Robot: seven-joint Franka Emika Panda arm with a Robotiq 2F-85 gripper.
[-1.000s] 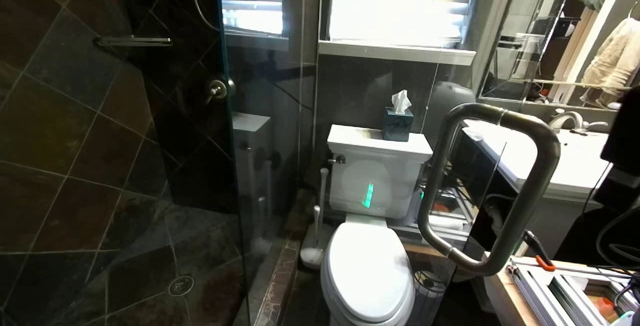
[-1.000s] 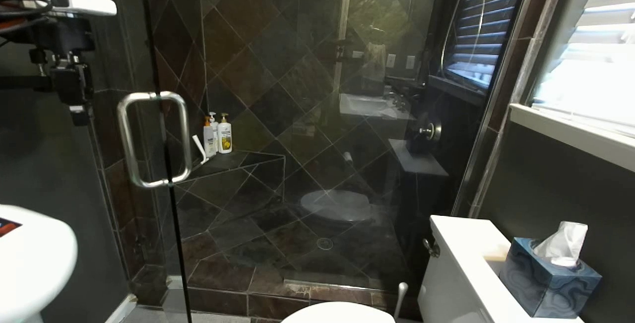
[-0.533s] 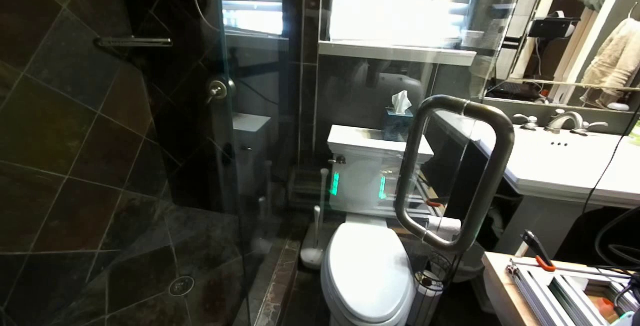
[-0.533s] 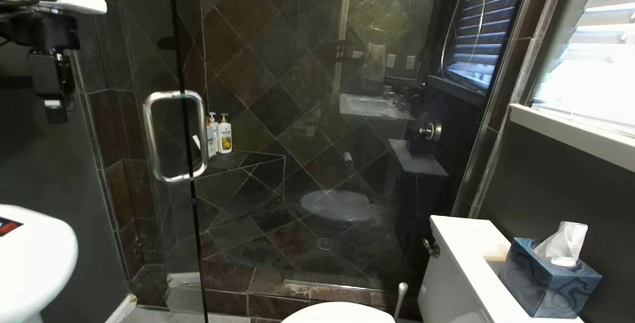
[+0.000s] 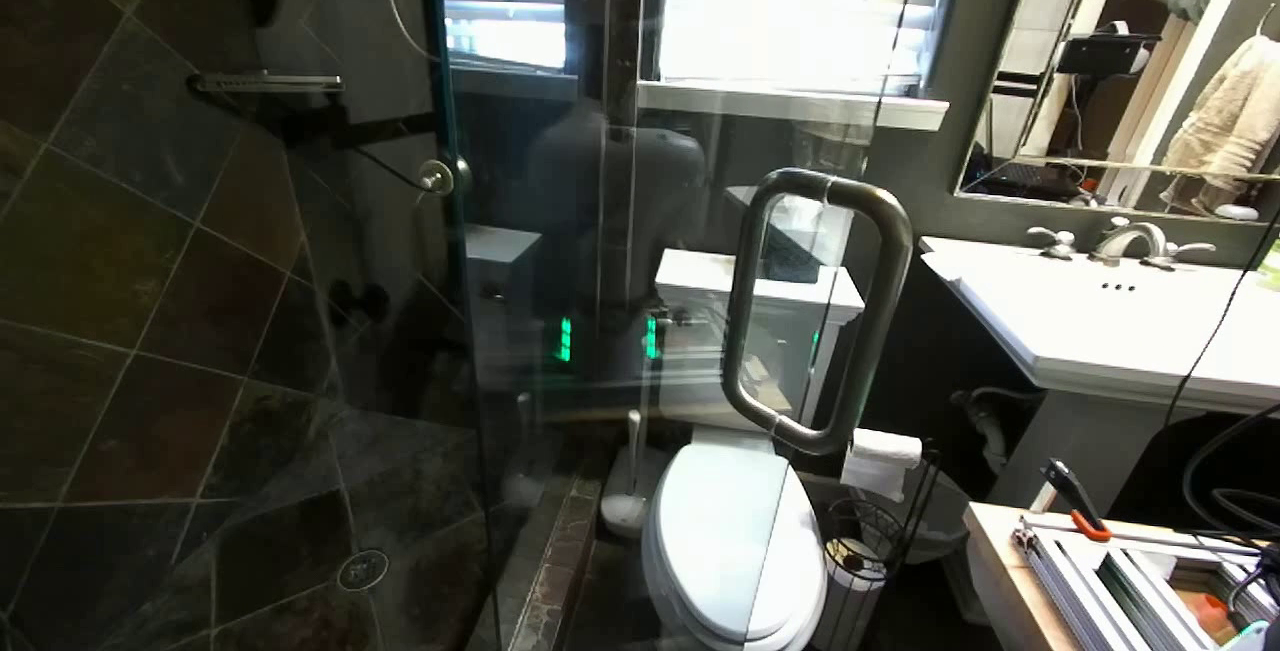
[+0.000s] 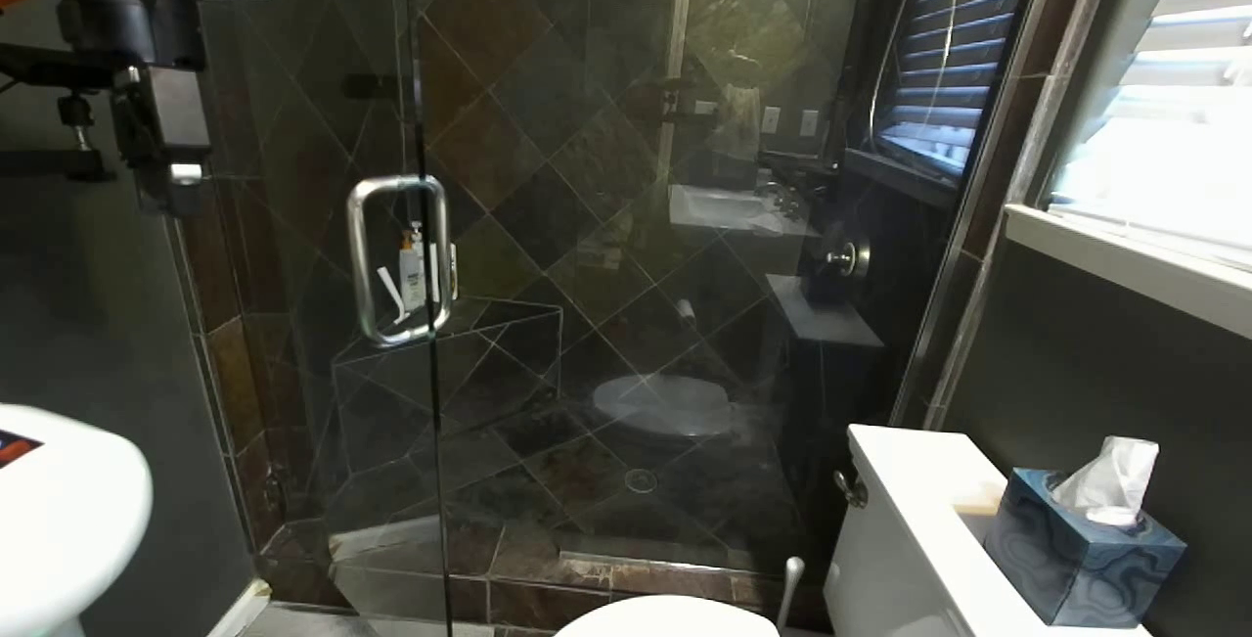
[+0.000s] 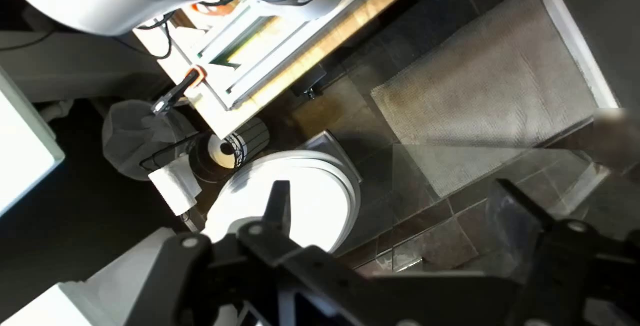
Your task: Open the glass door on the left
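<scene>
Tall frameless clear-glass door (image 6: 318,373) ajar | my black two-fingered pincer (image 7: 393,182) spread wide, empty, away from the chrome loop handle (image 6: 360,260) | remaining, I judge: swing wider

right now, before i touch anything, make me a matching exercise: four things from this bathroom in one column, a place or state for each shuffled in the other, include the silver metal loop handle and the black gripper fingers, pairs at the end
Things
1. silver rounded-rectangle metal loop handle
2. blue swirl-patterned tissue box
3. white oval toilet lid
4. black gripper fingers

Places and states
A. closed
B. spread apart
C. fixed to the clear glass door
D. standing on the white toilet tank

Right pairs: 1-C, 2-D, 3-A, 4-B
</scene>
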